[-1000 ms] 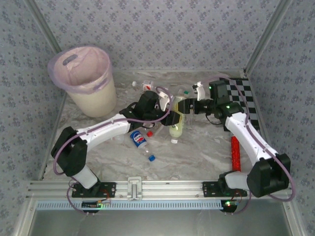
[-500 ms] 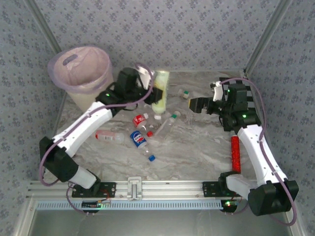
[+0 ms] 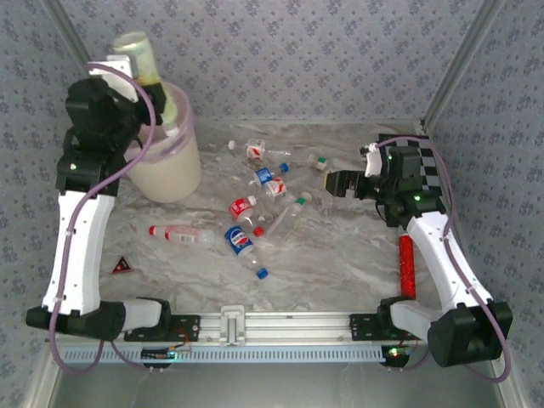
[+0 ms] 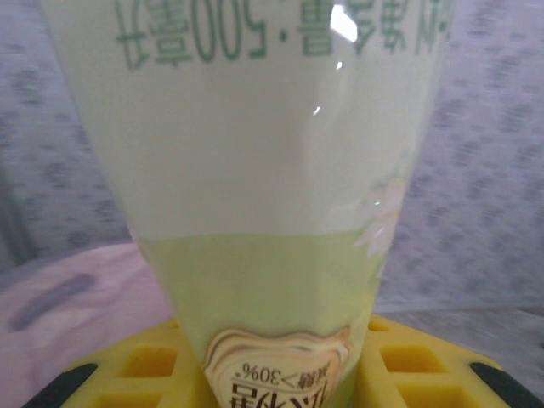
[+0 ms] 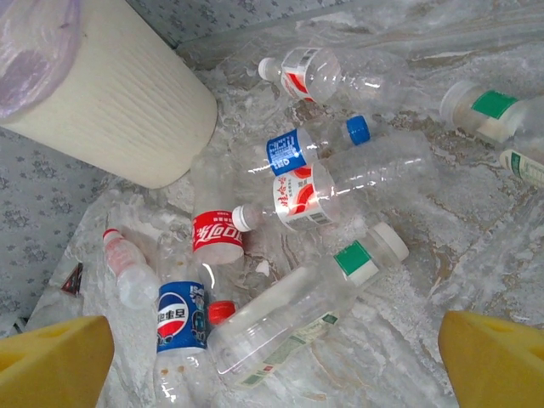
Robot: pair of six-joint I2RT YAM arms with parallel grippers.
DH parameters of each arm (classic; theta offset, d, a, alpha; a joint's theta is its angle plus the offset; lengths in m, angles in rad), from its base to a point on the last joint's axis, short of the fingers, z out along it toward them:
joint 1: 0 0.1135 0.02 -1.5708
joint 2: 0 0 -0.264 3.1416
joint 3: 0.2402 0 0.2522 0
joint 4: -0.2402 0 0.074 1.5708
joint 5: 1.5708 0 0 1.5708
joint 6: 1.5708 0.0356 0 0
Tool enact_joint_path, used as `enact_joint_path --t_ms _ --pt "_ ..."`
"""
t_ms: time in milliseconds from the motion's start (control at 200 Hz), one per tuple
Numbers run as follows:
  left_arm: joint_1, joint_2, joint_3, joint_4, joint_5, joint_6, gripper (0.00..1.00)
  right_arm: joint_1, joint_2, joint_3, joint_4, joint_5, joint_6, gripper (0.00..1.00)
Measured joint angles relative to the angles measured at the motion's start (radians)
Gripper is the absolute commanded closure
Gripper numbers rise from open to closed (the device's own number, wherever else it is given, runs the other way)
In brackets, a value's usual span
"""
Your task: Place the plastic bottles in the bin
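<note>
Hanging above the cream bin (image 3: 172, 170) at upper left, a clear bottle (image 3: 139, 53) with a pale-green label sits clamped in the left claw (image 4: 274, 374). The right claw (image 3: 333, 182), spread wide, hovers near loose bottles (image 3: 242, 240) mid-surface.

Nine plastic bottles (image 5: 289, 319) could be counted. Eight lay scattered across the middle of the table (image 3: 340, 255), and one pale-green bottle (image 3: 140, 55) was aloft at the far left. There was one bin (image 3: 170, 170), one red cylinder (image 3: 406, 265) at the near right, and one chequered board (image 3: 441, 174) at the far right.
</note>
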Motion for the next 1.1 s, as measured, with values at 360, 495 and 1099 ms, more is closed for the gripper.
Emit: enact_joint_path --t_ms 360,495,1099 --pt "0.239 0.493 0.486 -0.254 -0.003 0.045 1.0 -0.008 -0.037 -0.019 -0.017 0.023 -0.017 0.0" --pt "0.269 0.717 0.74 -0.455 0.014 0.071 1.0 -0.014 -0.074 -0.07 -0.003 0.022 -0.018 0.0" --pt "0.218 0.848 0.439 -0.582 0.043 0.159 0.99 -0.016 -0.06 -0.117 0.043 0.042 0.021 0.0"
